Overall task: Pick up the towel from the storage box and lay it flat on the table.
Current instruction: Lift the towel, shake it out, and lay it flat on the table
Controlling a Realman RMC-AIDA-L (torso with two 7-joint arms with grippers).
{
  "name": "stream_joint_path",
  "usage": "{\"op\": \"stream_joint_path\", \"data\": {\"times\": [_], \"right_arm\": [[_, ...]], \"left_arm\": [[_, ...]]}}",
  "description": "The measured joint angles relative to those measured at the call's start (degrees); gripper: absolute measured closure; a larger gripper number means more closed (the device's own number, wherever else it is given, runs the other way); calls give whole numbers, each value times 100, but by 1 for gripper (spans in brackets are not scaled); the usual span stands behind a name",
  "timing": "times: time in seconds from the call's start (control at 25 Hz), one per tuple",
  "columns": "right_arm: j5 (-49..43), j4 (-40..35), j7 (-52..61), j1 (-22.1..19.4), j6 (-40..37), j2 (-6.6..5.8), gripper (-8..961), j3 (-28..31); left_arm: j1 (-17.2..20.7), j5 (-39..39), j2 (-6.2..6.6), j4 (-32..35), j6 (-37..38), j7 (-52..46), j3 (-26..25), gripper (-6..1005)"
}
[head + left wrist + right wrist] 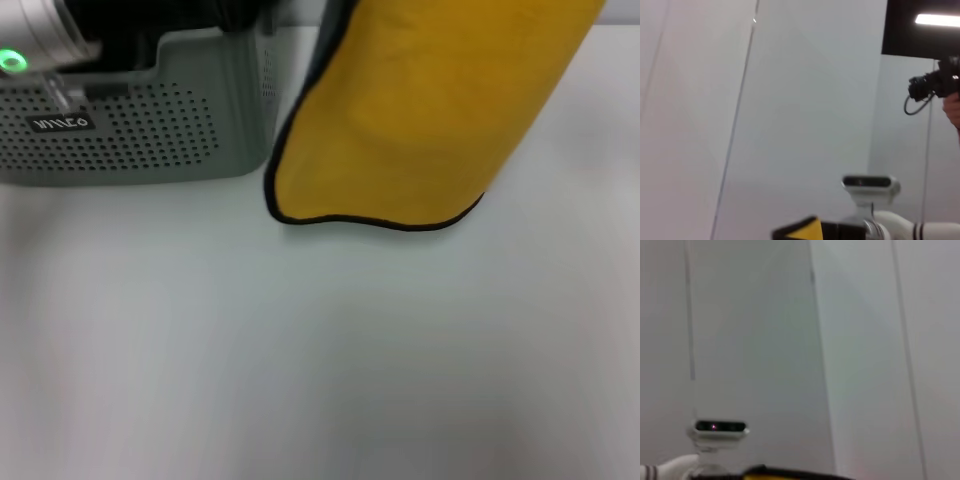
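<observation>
The yellow towel [420, 110] with black edging hangs in the air from above the head view's top edge. Its lower hem floats just above the white table [320, 350], to the right of the storage box [140, 130]. In the left wrist view one yellow towel corner [805, 231] meets the dark right gripper [840, 233], which grips it below that arm's wrist camera. The towel's top edge [790, 473] runs along the bottom of the right wrist view. My left arm [40, 45], with a green light, is raised over the box.
The grey-green box carries a black label [62, 123] and stands at the table's far left. Open tabletop stretches in front of and below the towel. A person's hand with a black camera [935, 85] shows far off against the wall.
</observation>
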Motion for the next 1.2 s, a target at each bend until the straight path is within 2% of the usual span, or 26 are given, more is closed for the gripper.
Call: {"op": "stream_joint_path", "data": {"times": [0.24, 0.6, 0.76, 0.88, 1.08, 1.2], "right_arm": [[-3, -50, 302, -174, -42, -83, 941, -4], [-9, -171, 190, -121, 331, -46, 941, 9], [-9, -174, 160, -119, 102, -19, 941, 2], [-8, -297, 174, -330, -282, 119, 941, 2], [34, -1201, 434, -1012, -963, 570, 941, 39], [242, -2075, 816, -1483, -1335, 879, 941, 62]], "left_arm": [[20, 6, 133, 171, -3, -225, -155, 977], [-138, 169, 147, 157, -97, -265, -132, 972], [-178, 285, 147, 163, -152, -260, -114, 969], [-98, 417, 179, 178, 52, -235, -117, 966], [245, 367, 421, 171, 1066, -50, -136, 962], [506, 277, 577, 230, 1472, 26, -16, 959]]}}
